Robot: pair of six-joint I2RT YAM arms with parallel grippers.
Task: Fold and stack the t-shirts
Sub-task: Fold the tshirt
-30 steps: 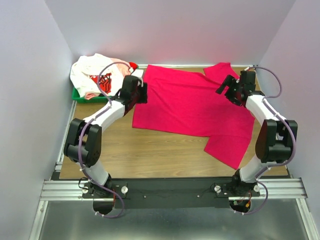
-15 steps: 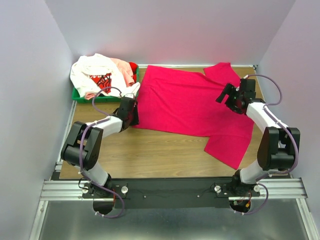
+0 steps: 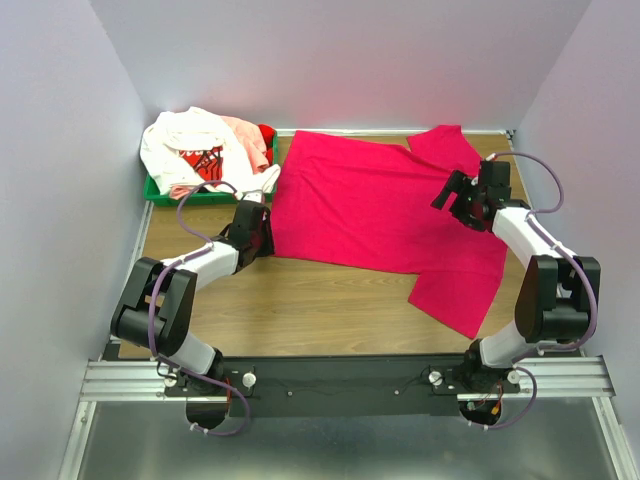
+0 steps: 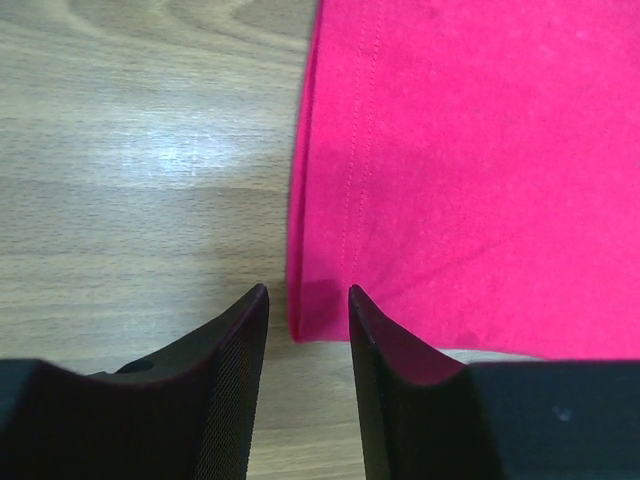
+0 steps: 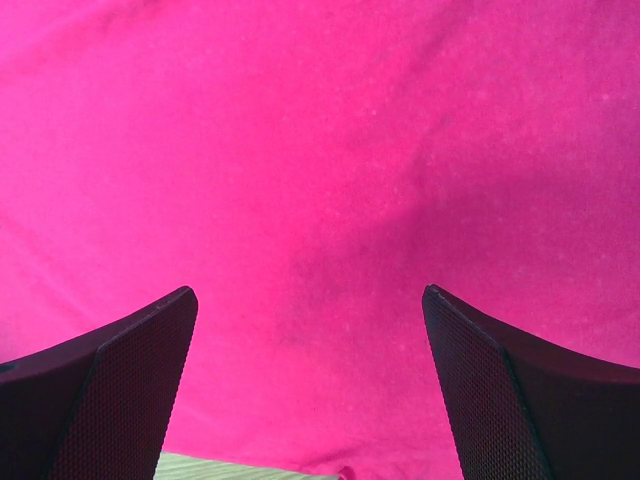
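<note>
A plain magenta-red t-shirt [image 3: 380, 210] lies spread flat on the wooden table. My left gripper [image 3: 264, 236] is low at its near-left corner. In the left wrist view the fingers [image 4: 240, 330] stand narrowly apart, and the shirt's hem corner [image 4: 318, 305] lies just between the tips of the gripper [image 4: 308, 295], not clamped. My right gripper [image 3: 455, 190] hovers over the shirt's right side, below the far sleeve. In the right wrist view it [image 5: 310, 300] is wide open with only the magenta cloth [image 5: 320, 150] under it. A white shirt with a red graphic [image 3: 185, 150], a pale pink shirt [image 3: 243, 130] and a red shirt [image 3: 266, 131] lie piled at the far left.
The pile rests on a green tray [image 3: 160, 192] in the far left corner. Pale walls enclose the table on the left, back and right. Bare wood [image 3: 300, 300] shows in front of the shirt. The near sleeve [image 3: 455, 295] reaches toward the right arm's base.
My left gripper has moved toward me and down along the shirt's left edge to its near-left corner. My right gripper has shifted slightly toward me over the shirt.
</note>
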